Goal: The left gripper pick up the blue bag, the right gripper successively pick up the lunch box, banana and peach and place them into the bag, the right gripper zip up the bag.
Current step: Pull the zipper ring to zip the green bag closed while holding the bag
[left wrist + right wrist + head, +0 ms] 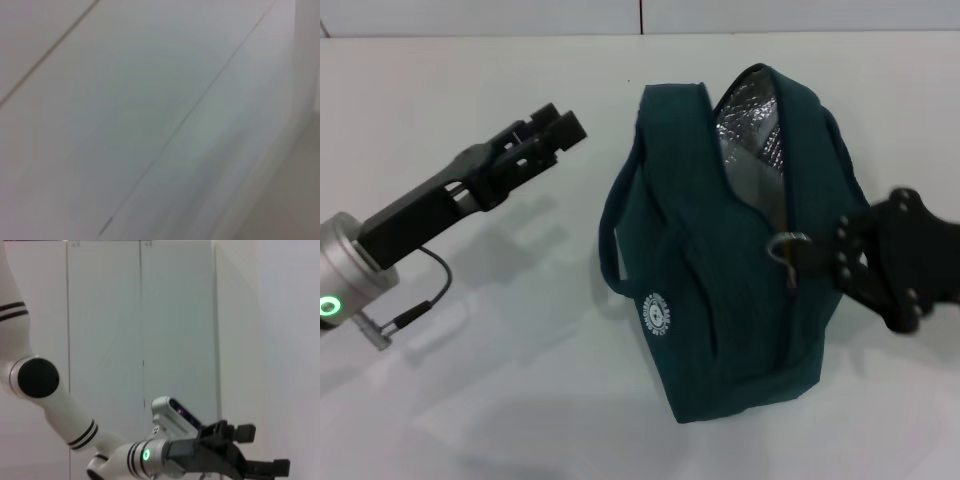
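Now the right tool (798, 255) pinches the blue bag (720, 300) zip ring (left tool (555, 128) open, empty).

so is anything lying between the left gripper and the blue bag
No. In the head view only bare white table separates the left gripper from the blue bag.

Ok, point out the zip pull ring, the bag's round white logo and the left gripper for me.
zip pull ring (786, 243), head view, on the metal ring beside the right gripper (820, 255).
round white logo (658, 316), head view, middle of the badge on the blue bag (720, 300).
left gripper (560, 128), head view, between its fingertips.
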### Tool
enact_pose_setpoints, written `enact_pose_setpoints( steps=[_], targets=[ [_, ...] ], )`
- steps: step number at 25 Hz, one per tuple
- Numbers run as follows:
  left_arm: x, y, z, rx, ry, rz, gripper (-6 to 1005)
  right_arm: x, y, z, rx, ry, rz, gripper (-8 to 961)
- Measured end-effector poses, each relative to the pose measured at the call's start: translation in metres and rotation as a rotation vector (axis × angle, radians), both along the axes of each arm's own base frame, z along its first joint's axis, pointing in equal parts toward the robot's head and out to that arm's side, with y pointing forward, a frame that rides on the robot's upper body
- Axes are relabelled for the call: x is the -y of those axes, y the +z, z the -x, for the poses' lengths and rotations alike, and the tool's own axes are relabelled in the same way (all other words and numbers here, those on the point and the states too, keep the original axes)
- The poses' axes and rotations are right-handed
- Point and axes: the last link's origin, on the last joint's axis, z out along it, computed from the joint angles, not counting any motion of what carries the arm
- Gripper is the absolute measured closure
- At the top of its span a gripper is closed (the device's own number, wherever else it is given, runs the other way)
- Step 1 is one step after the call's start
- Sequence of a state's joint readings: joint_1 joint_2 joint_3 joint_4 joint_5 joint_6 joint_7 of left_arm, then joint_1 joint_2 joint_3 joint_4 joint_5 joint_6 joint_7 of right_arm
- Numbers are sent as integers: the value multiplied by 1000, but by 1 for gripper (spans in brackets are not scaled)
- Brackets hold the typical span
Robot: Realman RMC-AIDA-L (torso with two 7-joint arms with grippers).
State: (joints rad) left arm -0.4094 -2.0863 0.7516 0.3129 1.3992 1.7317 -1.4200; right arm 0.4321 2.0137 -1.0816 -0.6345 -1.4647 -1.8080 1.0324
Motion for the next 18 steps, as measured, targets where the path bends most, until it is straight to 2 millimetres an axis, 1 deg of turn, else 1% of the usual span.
enact_pose_setpoints(
  steps=[4,8,11,15,17,18],
  targets=[
    [5,5,8,3,24,-31,106,-18,-2,18,1,19,-1,945],
    [10,6,14,2,45,-42,108,-30,-2,26,-8,-4,-30,943],
    [15,8,19,1,63,-61,109,-35,-7,37,-5,22,-16,942],
    [17,12,26,-13,80,-75,111,-38,-18,52,-5,63,23,941],
    [19,15,30,-20,89,-79,111,-43,-25,66,-18,75,29,940],
    [21,17,33,-25,96,-81,111,-43,-25,66,-18,75,29,939]
  ],
)
